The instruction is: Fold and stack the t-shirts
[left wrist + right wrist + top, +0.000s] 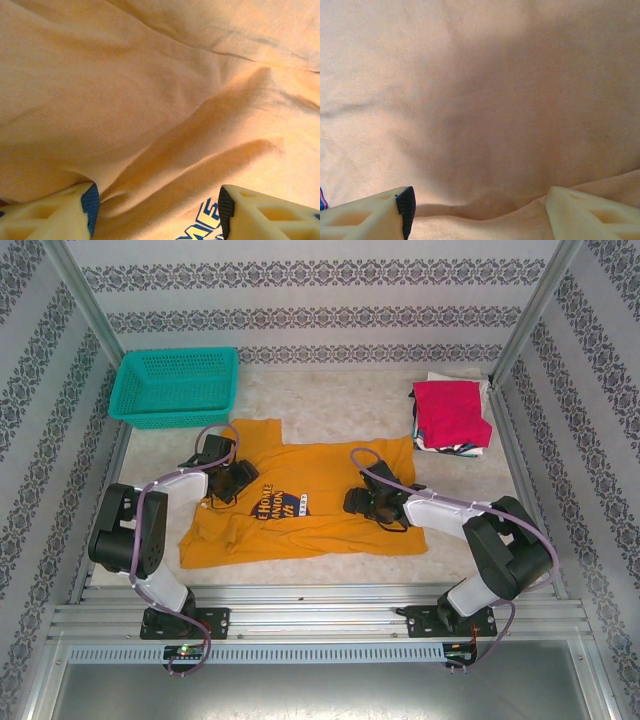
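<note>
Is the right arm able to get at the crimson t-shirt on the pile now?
Probably yes: the right gripper is open on the mustard-orange t-shirt, and bare table lies between it and the crimson t-shirt.

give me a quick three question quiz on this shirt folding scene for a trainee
1. True or false: the left gripper and the right gripper both stand open over the mustard-orange cloth t-shirt.
2. In the top view, where does the teal mesh plastic basket sit? A) far left B) far right C) on the spread shirt
3. What colour is the top shirt of the folded stack at the far right?

Key: 1 true; 2 A; 3 crimson red
</note>
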